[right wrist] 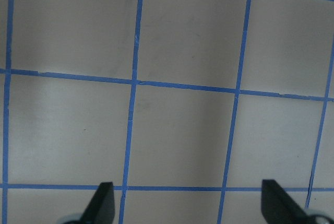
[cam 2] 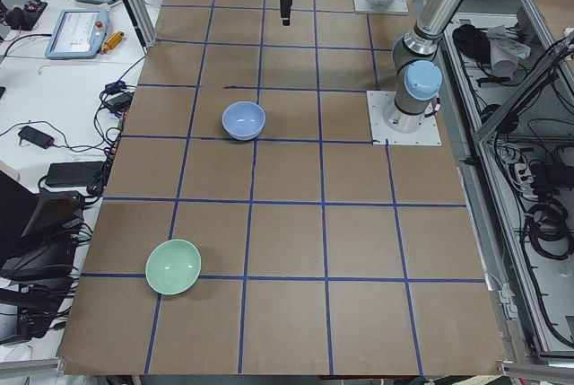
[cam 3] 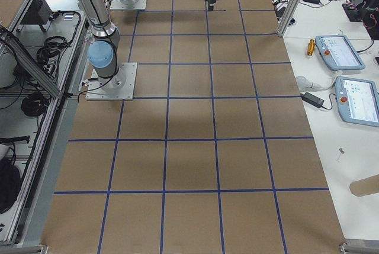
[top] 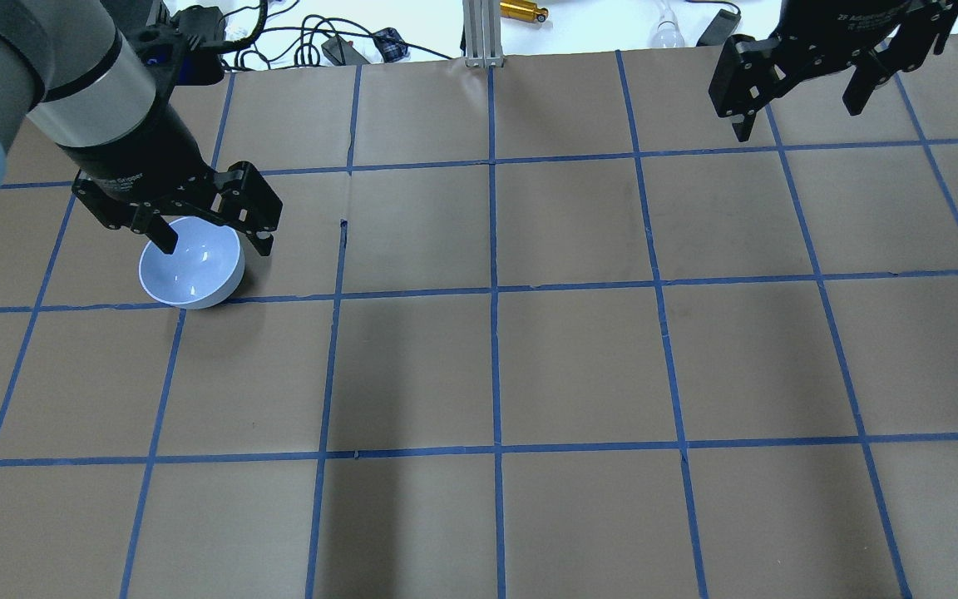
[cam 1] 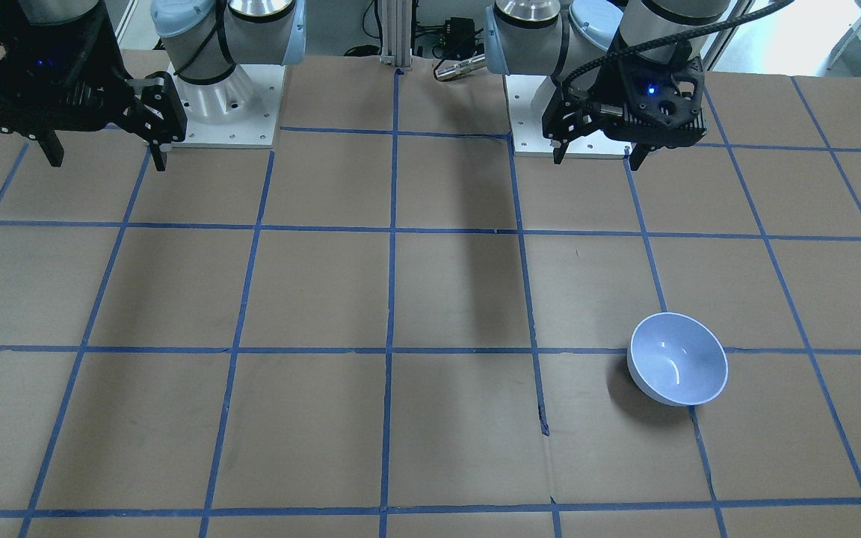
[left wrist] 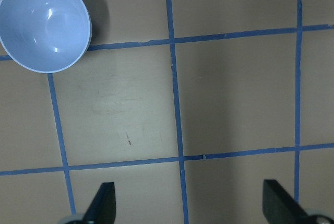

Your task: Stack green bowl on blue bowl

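Note:
The blue bowl (cam 1: 677, 359) stands upright and empty on the brown paper table; it also shows in the overhead view (top: 192, 262), the exterior left view (cam 2: 243, 120) and the left wrist view (left wrist: 46, 24). The green bowl (cam 2: 173, 266) shows only in the exterior left view, upright near the table's corner, about two grid squares from the blue bowl. My left gripper (cam 1: 598, 158) (top: 214, 243) (left wrist: 190, 205) is open and empty, held high above the table near its base. My right gripper (cam 1: 106, 158) (top: 797, 118) (right wrist: 188, 203) is open and empty, high over the other side.
Blue tape lines (top: 493, 291) divide the table into squares. The two arm bases (cam 1: 225, 104) (cam 1: 550, 112) stand at the robot's edge. Cables and small devices (top: 346, 46) lie beyond the far edge, and tablets (cam 2: 76, 30) sit on side benches.

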Motion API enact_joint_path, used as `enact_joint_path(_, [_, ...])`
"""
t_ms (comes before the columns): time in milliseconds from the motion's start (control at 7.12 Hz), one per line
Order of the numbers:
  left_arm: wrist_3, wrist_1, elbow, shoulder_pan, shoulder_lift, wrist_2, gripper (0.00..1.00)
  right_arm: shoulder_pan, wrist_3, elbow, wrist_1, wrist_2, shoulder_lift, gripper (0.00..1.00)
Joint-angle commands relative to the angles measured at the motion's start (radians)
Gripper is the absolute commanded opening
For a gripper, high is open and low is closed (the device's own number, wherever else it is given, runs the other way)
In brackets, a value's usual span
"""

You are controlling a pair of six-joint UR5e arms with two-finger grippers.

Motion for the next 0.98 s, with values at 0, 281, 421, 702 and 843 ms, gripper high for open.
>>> enact_joint_path(0, [0.001, 0.006, 0.000, 0.000, 0.001, 0.015, 1.00, 0.000, 0.000, 0.000, 0.000, 0.000, 0.000, 1.00])
enact_joint_path(281, [-0.001, -0.007, -0.006, 0.000, 0.011, 0.008, 1.00, -0.001, 0.000, 0.000, 0.000, 0.000, 0.000, 1.00])
enact_joint_path(421, [-0.001, 0.001, -0.012, -0.002, 0.011, 0.012, 1.00, -0.001, 0.000, 0.000, 0.000, 0.000, 0.000, 1.00])
enact_joint_path(702, [0.004, -0.005, -0.015, 0.003, 0.011, 0.020, 1.00, 0.000, 0.000, 0.000, 0.000, 0.000, 0.000, 1.00])
enact_joint_path(843, [0.002, -0.005, -0.015, 0.002, 0.010, 0.023, 1.00, 0.000, 0.000, 0.000, 0.000, 0.000, 0.000, 1.00])
